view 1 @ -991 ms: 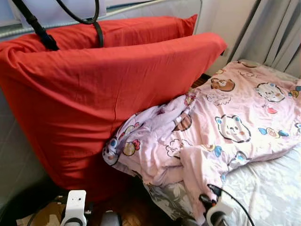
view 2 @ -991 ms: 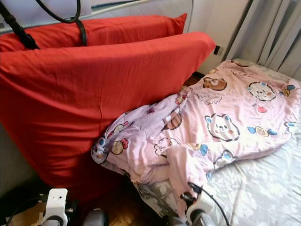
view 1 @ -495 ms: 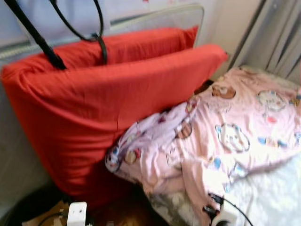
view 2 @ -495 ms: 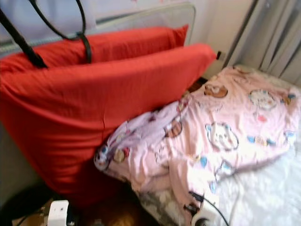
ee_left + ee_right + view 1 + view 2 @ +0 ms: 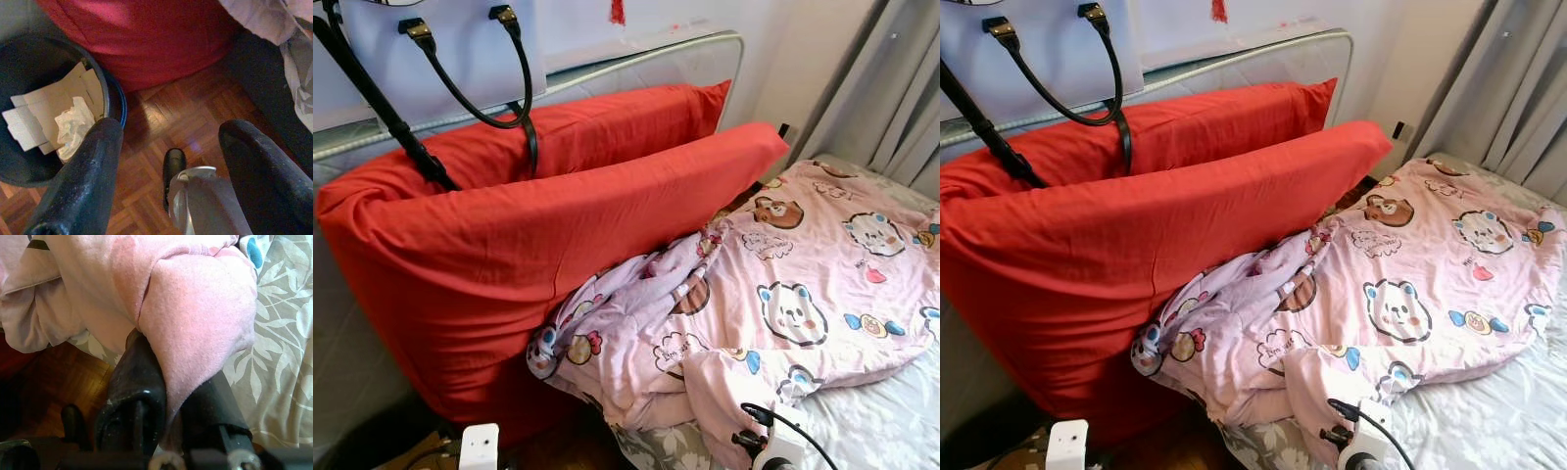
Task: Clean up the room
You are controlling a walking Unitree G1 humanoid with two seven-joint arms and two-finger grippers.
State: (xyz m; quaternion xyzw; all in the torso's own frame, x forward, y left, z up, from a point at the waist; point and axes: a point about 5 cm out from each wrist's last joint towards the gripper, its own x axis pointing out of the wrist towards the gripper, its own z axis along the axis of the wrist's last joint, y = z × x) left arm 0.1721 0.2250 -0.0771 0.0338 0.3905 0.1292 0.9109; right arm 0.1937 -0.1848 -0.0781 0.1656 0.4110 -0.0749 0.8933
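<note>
Right claw (image 5: 168, 431) pinches blanket (image 5: 783, 294) hem, evidently to straighten it over bed (image 5: 891, 421); left claw (image 5: 171, 161) gapes empty.

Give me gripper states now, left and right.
Left gripper: open, holding nothing, above the wood floor beside the bin.
Right gripper: shut on the pink blanket at the bed's edge.

Left tool (image 5: 168, 161) fingers spread (hanging low), right tool (image 5: 171, 396) clamped
</note>
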